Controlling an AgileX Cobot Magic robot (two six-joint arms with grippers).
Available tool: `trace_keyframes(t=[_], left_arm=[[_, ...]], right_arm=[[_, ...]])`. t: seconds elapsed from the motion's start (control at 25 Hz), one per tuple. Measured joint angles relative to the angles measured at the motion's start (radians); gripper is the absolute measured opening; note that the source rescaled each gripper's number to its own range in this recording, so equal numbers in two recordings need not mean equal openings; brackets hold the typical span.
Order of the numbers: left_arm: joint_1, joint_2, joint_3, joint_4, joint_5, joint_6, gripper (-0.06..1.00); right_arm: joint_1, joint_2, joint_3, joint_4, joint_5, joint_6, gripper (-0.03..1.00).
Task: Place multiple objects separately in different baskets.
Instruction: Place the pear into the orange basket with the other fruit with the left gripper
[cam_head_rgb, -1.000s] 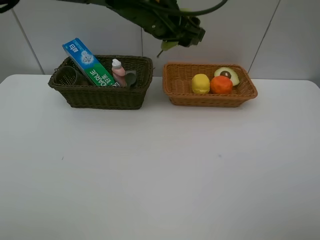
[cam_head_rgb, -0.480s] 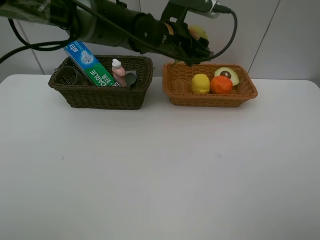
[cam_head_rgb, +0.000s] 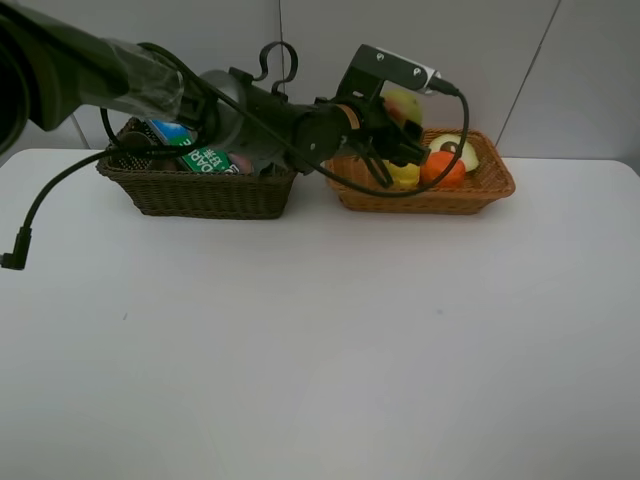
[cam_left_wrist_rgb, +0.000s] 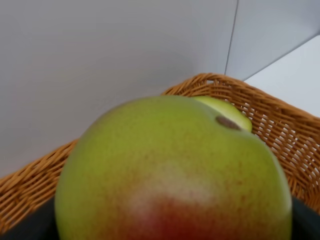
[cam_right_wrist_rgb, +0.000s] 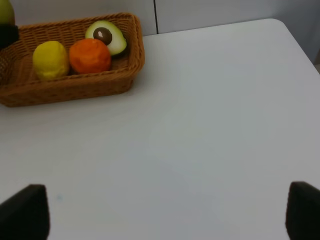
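Left tool (cam_head_rgb: 400, 112) closed around the pear (cam_head_rgb: 401, 103), held above the rear rim of the light orange-tan basket (cam_head_rgb: 489, 190), arm reaching across from the left side of the surface (cam_head_rgb: 320, 340). In the left wrist view, pear (cam_left_wrist_rgb: 172, 172) filling nearly the whole picture, green with a red blush, wicker wall (cam_left_wrist_rgb: 280, 130) just behind and below it, and a pale sliver of the avocado half (cam_left_wrist_rgb: 227, 112) peeking past its top.

Directly beneath the left tool, partly hidden by it: lemon (cam_head_rgb: 405, 175). Just beside that, further from the arm: orange (cam_head_rgb: 443, 168), touching the lemon in the right wrist view. Behind the orange, in the far corner of the same basket: avocado half (cam_head_rgb: 458, 148), cut face and pit showing.

Behind the left arm, on its own side: dark olive-brown basket (cam_head_rgb: 200, 190), with the blue-green toothpaste box (cam_head_rgb: 200, 158) leaning inside, mostly covered by the arm; other contents too hidden to name.

Right tool (cam_right_wrist_rgb: 165, 210) spread wide and empty, only its two dark tips at the picture's edge, hovering over bare surface well apart from the tan basket (cam_right_wrist_rgb: 75, 85), which lies ahead of it with lemon (cam_right_wrist_rgb: 50, 60), orange (cam_right_wrist_rgb: 90, 56) and avocado half (cam_right_wrist_rgb: 106, 36) in a row.
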Motion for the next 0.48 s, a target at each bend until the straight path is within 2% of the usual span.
trace_keyframes(t=[0.28,0.48], left_arm=[[0.009,0.045,-0.012,0.021,-0.074,0.022,0.91],[0.026,0.073,-0.015,0.021,-0.091,0.022,0.91]], right_arm=[[0.0,0.0,0.0,0.0,0.0,0.0,1.0],[0.0,0.0,0.0,0.0,0.0,0.0,1.0]])
